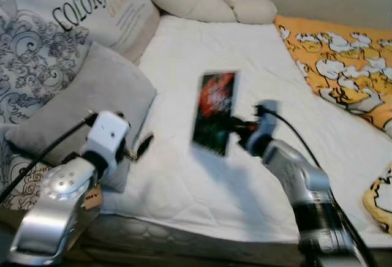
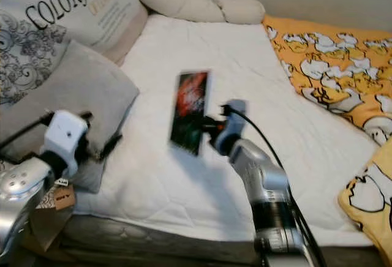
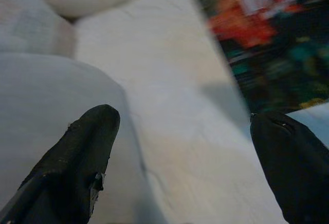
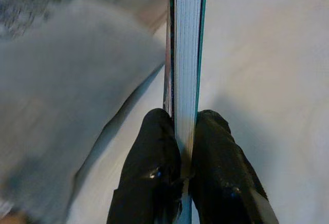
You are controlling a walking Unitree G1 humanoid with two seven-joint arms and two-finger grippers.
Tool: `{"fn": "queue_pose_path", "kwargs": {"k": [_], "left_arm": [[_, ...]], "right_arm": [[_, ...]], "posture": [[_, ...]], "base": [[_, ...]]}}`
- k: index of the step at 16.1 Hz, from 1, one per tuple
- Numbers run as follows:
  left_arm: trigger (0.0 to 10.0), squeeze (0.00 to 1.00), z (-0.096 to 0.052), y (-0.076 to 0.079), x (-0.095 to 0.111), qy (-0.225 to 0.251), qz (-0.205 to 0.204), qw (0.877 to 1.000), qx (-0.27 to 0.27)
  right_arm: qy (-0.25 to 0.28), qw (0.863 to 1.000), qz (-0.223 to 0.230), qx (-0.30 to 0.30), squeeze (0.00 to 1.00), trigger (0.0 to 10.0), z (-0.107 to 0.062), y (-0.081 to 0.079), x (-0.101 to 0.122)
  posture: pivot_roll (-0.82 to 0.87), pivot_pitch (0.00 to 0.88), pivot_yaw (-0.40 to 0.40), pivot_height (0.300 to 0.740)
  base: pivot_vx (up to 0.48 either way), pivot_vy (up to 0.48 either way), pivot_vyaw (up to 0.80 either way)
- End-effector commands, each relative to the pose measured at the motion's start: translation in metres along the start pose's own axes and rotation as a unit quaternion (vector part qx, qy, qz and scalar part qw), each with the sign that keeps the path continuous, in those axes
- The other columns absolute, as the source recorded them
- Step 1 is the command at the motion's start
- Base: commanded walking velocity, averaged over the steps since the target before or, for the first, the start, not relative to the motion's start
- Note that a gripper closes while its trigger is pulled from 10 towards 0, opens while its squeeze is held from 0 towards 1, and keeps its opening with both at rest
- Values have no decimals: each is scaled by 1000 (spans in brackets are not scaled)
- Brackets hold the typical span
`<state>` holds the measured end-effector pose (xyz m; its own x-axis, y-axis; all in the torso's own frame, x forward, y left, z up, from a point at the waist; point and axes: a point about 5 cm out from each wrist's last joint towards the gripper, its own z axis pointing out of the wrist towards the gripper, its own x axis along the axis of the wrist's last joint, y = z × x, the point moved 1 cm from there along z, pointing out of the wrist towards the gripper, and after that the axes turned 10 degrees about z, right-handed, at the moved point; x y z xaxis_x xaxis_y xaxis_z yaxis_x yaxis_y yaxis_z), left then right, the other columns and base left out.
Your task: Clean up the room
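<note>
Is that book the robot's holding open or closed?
Closed. The right tool pinches the book by its edge, and the page block sits tight between both covers in the right wrist view.

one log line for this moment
right end effector: shut on book, lifted above bed | left end effector: open, near grey pillow
</note>
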<state>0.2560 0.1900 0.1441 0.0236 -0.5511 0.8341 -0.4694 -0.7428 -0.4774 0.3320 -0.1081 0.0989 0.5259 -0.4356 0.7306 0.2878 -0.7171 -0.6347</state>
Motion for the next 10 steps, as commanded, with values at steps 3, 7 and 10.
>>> {"fn": "queue_pose_path", "kwargs": {"k": [3, 7, 10], "left_arm": [[10000, 0, -14, 9, 1, -11, 27, 995, -96], [10000, 0, -45, 10, -2, -50, 43, 983, -172], [10000, 0, -58, 8, 1, -67, 51, 976, -201]], "right_arm": [[-48, 996, 57, 52, 0, 10000, 20, -6, 2], [-86, 985, 137, 57, 0, 10000, 41, -8, -7], [-108, 986, 127, 26, 0, 10000, 44, -4, -20]], "posture": [[75, 0, -59, 740], [138, 0, -63, 740], [182, 0, -62, 740]], "base": [[0, 0, 0], [0, 0, 0], [0, 0, 0]]}}
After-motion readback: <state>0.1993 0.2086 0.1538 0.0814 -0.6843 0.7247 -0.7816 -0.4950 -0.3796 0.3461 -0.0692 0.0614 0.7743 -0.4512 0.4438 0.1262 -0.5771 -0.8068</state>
